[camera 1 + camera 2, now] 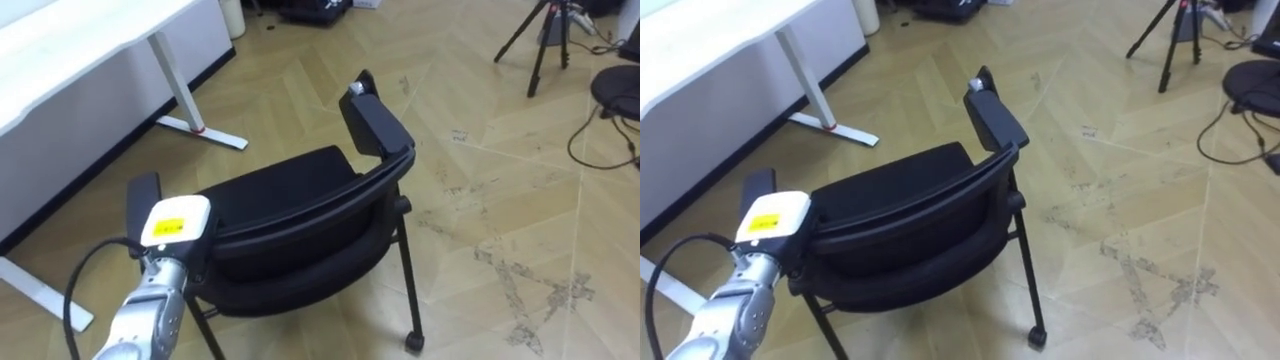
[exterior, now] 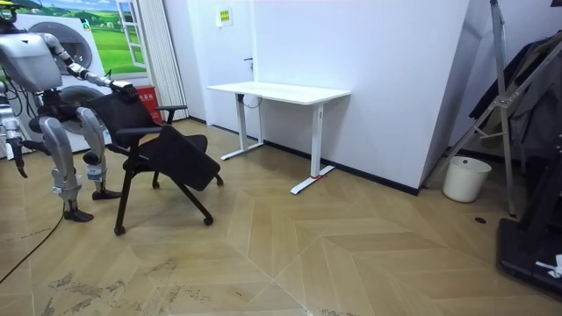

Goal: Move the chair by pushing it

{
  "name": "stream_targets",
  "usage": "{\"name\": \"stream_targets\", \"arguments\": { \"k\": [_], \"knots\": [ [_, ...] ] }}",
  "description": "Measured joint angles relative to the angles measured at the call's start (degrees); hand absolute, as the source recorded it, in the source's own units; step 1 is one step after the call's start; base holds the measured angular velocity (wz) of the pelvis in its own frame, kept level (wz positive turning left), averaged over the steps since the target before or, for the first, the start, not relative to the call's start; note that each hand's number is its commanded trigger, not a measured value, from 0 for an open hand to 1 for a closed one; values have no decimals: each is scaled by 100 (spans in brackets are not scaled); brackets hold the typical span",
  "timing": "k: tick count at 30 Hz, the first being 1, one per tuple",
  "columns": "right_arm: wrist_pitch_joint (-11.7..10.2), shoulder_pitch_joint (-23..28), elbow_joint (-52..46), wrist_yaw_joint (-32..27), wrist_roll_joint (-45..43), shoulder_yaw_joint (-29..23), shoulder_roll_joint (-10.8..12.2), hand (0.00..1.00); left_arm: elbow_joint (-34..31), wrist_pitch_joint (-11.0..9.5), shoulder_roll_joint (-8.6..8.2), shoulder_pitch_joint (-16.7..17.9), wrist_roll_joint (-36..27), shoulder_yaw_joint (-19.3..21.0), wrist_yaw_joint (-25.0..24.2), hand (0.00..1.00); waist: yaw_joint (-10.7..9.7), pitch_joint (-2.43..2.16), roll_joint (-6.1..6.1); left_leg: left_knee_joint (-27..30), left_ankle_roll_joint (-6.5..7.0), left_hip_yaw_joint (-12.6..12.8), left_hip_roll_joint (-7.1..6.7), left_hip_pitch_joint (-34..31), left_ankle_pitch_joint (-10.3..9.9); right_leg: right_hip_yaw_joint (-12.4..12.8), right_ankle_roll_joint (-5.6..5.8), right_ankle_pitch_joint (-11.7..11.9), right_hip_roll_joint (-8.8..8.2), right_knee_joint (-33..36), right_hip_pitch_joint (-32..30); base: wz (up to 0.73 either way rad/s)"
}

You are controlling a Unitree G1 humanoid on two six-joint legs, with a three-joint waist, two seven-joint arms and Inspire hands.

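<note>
Left hand [image 1: 172, 228] rests on the chair's [image 1: 300, 215] backrest top; its fingers are hidden, so I cannot tell its grip. Standing near the white worktop [image 1: 60, 40], the chair looks light, stiff and castered, so push at the backrest rim.

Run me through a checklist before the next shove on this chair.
1. Left hand at the left end of the chair back: ok.
2. Left hand's hold on the backrest: cannot tell, fingers hidden.
3. Right hand on the chair: not ok, it hangs at the robot's side.
4. Floor ahead, between desk and tripod: ok, bare.
5. Desk foot clear of the chair: ok, apart on the left.
6. Rear wheel on the floor: ok.
</note>
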Motion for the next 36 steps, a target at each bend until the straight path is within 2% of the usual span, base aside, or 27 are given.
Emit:
{"name": "stream_targets", "arguments": {
  "k": [3, 4, 5, 9, 11, 14, 16, 19, 22, 26, 29, 31, 36],
  "knots": [
    [-2, -99, -360, -7, -830, -3, -147, 0, -228, -5, 111, -8, 0, 4, -71, 100, 37, 30, -55, 58, 1, 3, 11, -150, 0, -7, -4, 4, 0, 10, -129, 0],
    [0, -110, -592, -20, -1062, -6, -232, 0, -348, -5, 165, -2, 5, 3, -106, 100, 64, 70, -115, 56, 1, 4, 9, -152, 0, -8, -4, 2, -6, 47, -153, 0],
    [-2, -111, -723, -25, -1120, -1, -279, 0, -405, -5, 198, 5, 11, -1, -123, 100, 88, 84, -148, 55, 1, 7, 5, -152, 0, -12, -8, -14, -16, 93, -176, 0],
    [-7, -402, -1339, -106, -2024, 1, -587, 0, -657, -27, 358, 12, 104, -25, -209, 100, 151, 115, -328, 87, 0, 4, 7, -212, 0, -32, -11, -30, -22, 129, -232, 3],
    [-21, -511, -1770, -103, -2536, -22, -707, 0, -809, -24, 391, 14, 204, -25, -377, 100, 165, 94, -406, 124, 0, 5, 12, -234, 0, -79, -12, -29, -24, 90, -223, 9],
    [-60, -519, -2153, -79, -3034, -4, -813, 0, -893, -28, 392, -8, 293, -64, -475, 100, 259, 74, -459, 177, 0, 7, 17, -277, -1, -93, -15, -28, -24, 78, -221, 4],
    [23, -564, -2566, 123, -3628, 0, -846, 0, -963, -29, 395, -10, 328, -75, -529, 100, 349, 59, -476, 180, -1, 38, 24, -319, -1, -71, -21, -26, -22, 128, -291, -6],
    [122, -608, -3372, 388, -4458, 201, -860, 0, -1026, -19, 414, -35, 328, -74, -616, 100, 403, 56, -494, 184, -1, 29, 26, -353, -1, -78, -37, -47, -26, 194, -361, -3],
    [145, -751, -4059, 587, -4894, 482, -934, 0, -1079, -30, 432, -88, 329, -76, -713, 100, 441, 68, -536, 189, -1, 29, 25, -369, -1, -88, -37, -48, -28, 199, -373, 0],
    [186, -1063, -4666, 818, -5166, 907, -1120, 0, -1225, -57, 550, -139, 329, -131, -802, 100, 489, 78, -596, 201, -1, 20, 25, -406, -1, -90, -38, -47, -28, 190, -400, 0],
    [183, -1101, -5127, 1068, -5280, 1201, -1247, 0, -1227, -77, 630, -300, 329, -320, -814, 100, 643, 88, -678, 227, -1, -1, 35, -421, -1, -123, -44, -43, -25, 196, -376, 4],
    [135, -1203, -5374, 1323, -5481, 1356, -1263, 0, -1169, -217, 633, -388, 329, -329, -835, 100, 732, 90, -679, 233, -3, -13, 35, -438, -3, -134, -44, -43, -25, 186, -381, 4],
    [49, -1385, -5617, 1826, -5543, 1487, -1298, 0, -1126, -401, 653, -487, 316, -325, -877, 100, 785, 94, -678, 252, -5, -63, 39, -517, -3, -220, -48, -42, -34, 241, -405, 6]
  ]
}}
